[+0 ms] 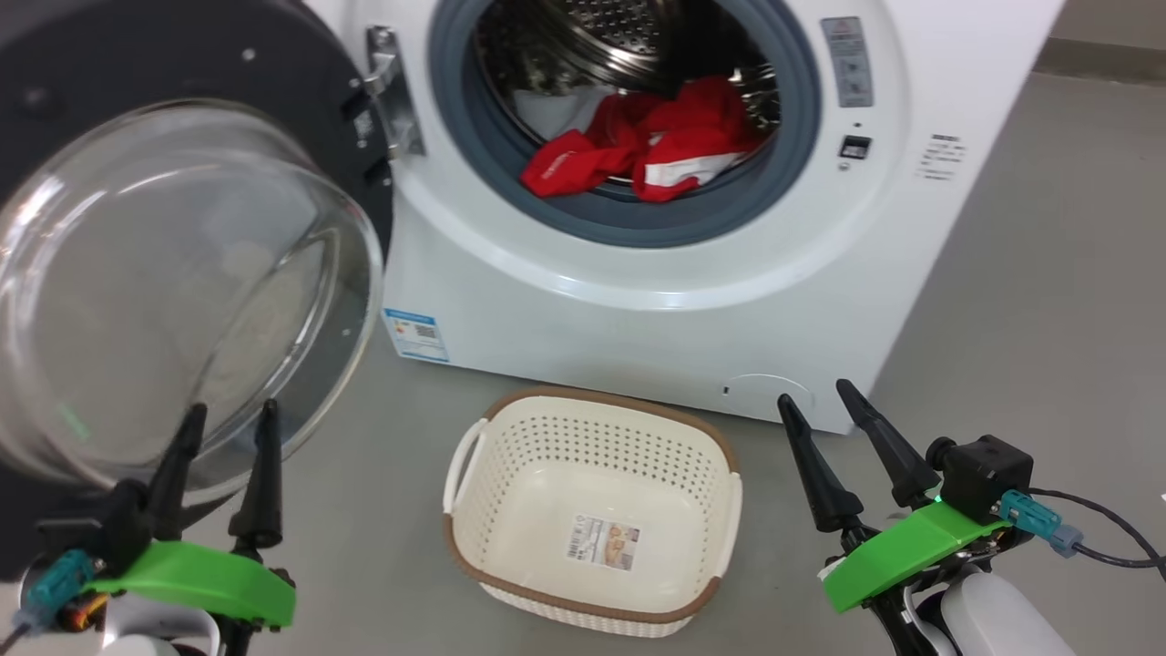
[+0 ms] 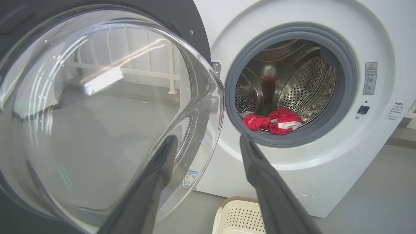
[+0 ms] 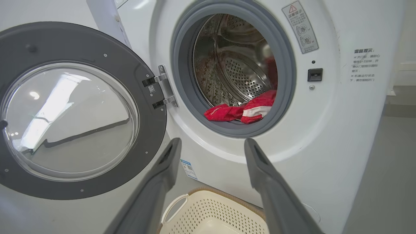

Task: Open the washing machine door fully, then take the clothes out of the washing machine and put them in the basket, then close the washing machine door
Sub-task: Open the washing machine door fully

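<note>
The white washing machine [image 1: 638, 301] stands ahead with its round black-rimmed door [image 1: 173, 273] swung wide to the left, glass bowl bulging toward me. Red clothes [image 1: 651, 150] with white bands lie at the drum's front lip, also seen in the wrist views [image 2: 274, 121] [image 3: 242, 111]. The cream basket [image 1: 592, 510] sits on the floor below the opening with nothing in it but its paper label. My left gripper [image 1: 230, 415] is open, fingertips just before the door glass [image 2: 97, 113]. My right gripper [image 1: 815, 394] is open at the lower right, near the machine's lower front, holding nothing.
Grey floor [image 1: 1048, 301] stretches to the right of the machine. A black cable [image 1: 1107, 538] trails from my right wrist. The open door takes up the space at my left. A blue label [image 1: 416, 334] marks the machine's lower left front.
</note>
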